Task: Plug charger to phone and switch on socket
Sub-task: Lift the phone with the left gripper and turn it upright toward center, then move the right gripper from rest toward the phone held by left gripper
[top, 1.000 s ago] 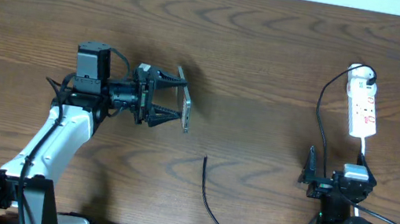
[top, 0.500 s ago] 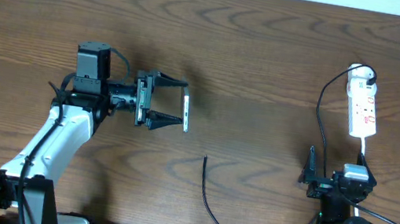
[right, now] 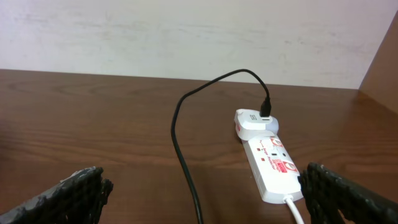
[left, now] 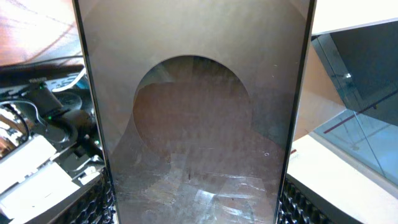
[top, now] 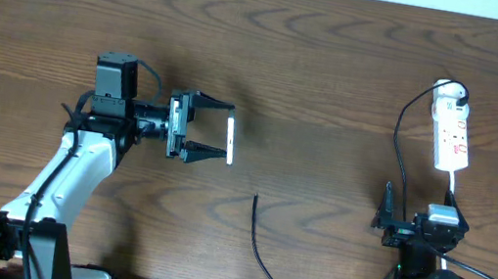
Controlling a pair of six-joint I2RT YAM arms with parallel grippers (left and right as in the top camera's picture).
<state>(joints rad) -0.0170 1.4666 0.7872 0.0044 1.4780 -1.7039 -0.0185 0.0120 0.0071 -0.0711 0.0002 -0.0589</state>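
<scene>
My left gripper (top: 220,132) is shut on the phone (top: 231,142), held above the table left of centre and seen edge-on from overhead. In the left wrist view the phone's glossy brownish-grey face (left: 196,112) fills the frame between the two fingers. The charger, a thin black cable (top: 258,245), lies at the front centre with its free tip (top: 255,198) on the table. Its other end runs to the round plug on the socket, a white power strip (top: 451,135) at the right. My right gripper (top: 414,224) is open and empty, near the front edge below the power strip (right: 273,165).
The charger cable (right: 180,143) loops from the plug across the table between my right fingers. The white power-strip cord (top: 456,190) runs down toward the right arm base. A pale wall stands behind the table.
My left wrist has rolled, turning the phone from a slanted pose to edge-on upright. The right arm, the cable and the power strip have not moved.
</scene>
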